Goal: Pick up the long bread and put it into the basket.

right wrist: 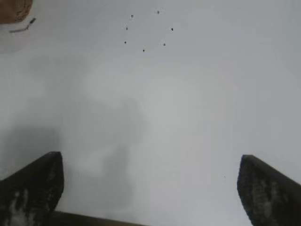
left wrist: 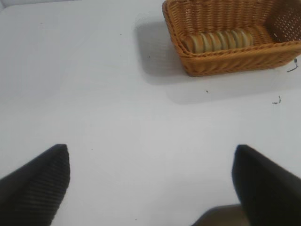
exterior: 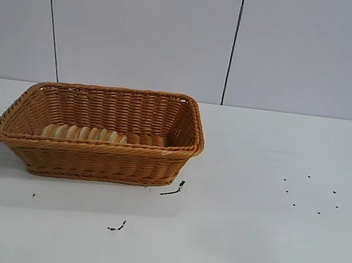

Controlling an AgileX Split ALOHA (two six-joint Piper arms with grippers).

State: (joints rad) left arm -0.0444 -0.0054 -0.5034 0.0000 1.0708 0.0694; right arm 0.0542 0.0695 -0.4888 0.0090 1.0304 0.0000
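Presently we find the long bread [exterior: 84, 134], an elongated tan-yellow loaf with orange-brown crosswise ridges, lying inside the basket [exterior: 96, 157], a large rectangular orange-brown wicker container with flaring sides and a braided rim. The loaf rests on the basket floor along the wall nearest the exterior camera, towards that view's left end of the basket.

We note the basket standing on the white table [exterior: 265, 245]. Two small black marks [exterior: 173, 190] lie on the table just beside the basket's near corner, and a scatter of black specks [exterior: 310, 193] sits well apart from the basket.

We observe the left gripper [left wrist: 150, 181] hovering above bare table, well apart from the basket, its two dark fingers [left wrist: 35, 188] spread wide and holding nothing. The right gripper [right wrist: 150, 188] likewise hangs over bare table far from the basket, fingers [right wrist: 265, 190] spread wide, empty. Neither arm appears in the exterior view.
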